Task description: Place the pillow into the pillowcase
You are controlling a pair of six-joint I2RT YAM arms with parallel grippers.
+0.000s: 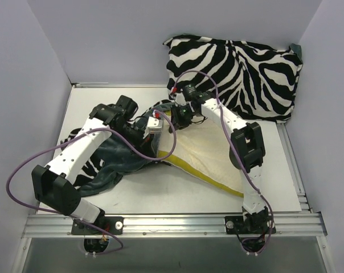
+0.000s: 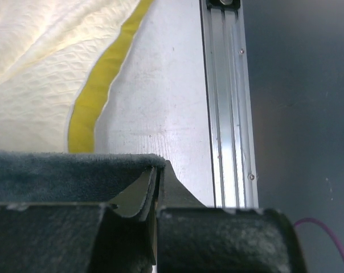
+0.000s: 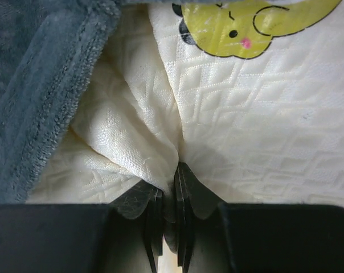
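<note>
The cream quilted pillow (image 1: 209,153) lies flat at mid-table, its olive-yellow edge toward the front. The pillowcase (image 1: 112,165), teal plush with zebra print, is bunched on the left and overlaps the pillow's left end. My left gripper (image 1: 153,128) is shut on the teal edge of the pillowcase (image 2: 58,173), as the left wrist view (image 2: 158,170) shows, with the pillow (image 2: 41,74) beyond it. My right gripper (image 1: 180,114) is shut on a pinched fold of the pillow (image 3: 240,114) in the right wrist view (image 3: 176,169), near its yellow emblem (image 3: 246,23). Teal pillowcase plush (image 3: 35,85) lies to the left.
A plump zebra-print cushion (image 1: 234,71) leans against the back wall at the right. Aluminium rails (image 1: 177,224) run along the table's front edge, also seen in the left wrist view (image 2: 229,102). Side walls close in left and right.
</note>
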